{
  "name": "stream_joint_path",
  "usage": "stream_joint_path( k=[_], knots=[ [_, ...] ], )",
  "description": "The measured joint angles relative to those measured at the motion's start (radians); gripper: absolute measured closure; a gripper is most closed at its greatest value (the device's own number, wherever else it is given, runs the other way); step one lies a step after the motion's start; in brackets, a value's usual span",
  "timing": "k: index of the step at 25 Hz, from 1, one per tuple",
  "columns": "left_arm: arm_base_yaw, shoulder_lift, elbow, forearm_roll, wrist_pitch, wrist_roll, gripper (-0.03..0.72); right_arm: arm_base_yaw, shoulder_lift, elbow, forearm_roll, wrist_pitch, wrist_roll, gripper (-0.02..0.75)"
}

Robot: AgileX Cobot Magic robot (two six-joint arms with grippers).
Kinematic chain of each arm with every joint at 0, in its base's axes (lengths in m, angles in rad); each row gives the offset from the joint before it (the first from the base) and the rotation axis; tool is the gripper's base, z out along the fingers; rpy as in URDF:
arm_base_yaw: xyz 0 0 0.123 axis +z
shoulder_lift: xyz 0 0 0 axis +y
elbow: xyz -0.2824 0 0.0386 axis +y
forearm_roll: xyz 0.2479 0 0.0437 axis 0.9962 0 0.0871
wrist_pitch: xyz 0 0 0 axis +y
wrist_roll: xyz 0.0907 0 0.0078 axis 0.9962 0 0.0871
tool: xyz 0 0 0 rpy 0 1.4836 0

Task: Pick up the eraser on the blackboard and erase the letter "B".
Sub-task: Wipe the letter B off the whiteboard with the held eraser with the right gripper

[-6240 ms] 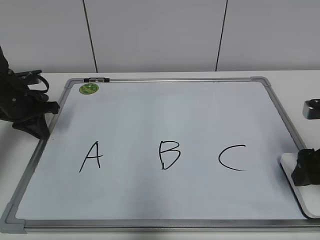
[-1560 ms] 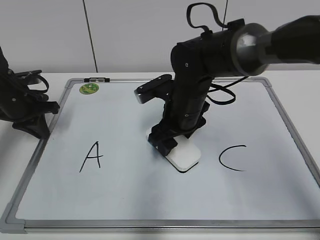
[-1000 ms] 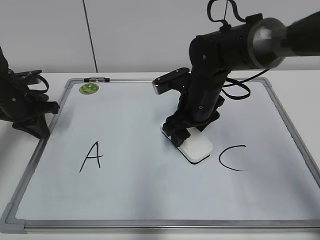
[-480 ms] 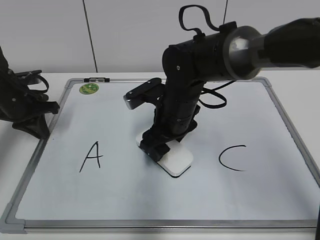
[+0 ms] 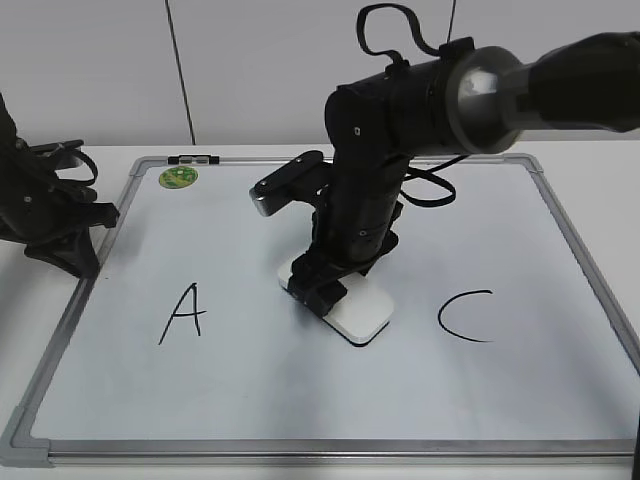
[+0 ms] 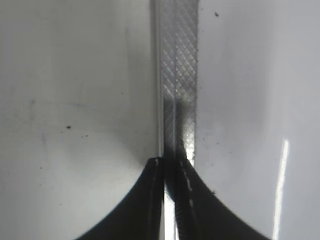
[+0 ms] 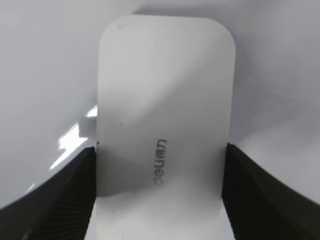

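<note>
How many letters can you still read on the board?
2: the A at left and the C at right. The eraser and right tool cover the middle, possibly hiding marks.

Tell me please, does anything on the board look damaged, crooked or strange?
Nothing stands out. The right gripper holds the eraser flat on the blackboard, turned diagonally between "A" and "C". No "B" shows. The left gripper rests shut at the frame.

The eraser [image 7: 165,125] is smooth matt white plastic. The blackboard [image 5: 500,390] has a glossy white face, and its frame [image 6: 178,75] is grey metal with a fine cross-hatched texture.
</note>
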Motion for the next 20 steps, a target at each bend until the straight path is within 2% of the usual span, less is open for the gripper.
stream_joint_path(
  k=[4, 13, 20],
  knots=[
    [0.0, 0.0, 0.0, 0.0, 0.0, 0.0, 0.643, -0.028, 0.005, 0.0, -0.033, -0.004, 0.0, 0.206],
    [0.0, 0.0, 0.0, 0.0, 0.0, 0.0, 0.643, -0.152, 0.005, -0.002, -0.118, -0.063, 0.048, 0.206],
    [0.0, 0.0, 0.0, 0.0, 0.0, 0.0, 0.643, -0.156, 0.007, -0.087, -0.165, -0.072, 0.106, 0.206]
  ],
)
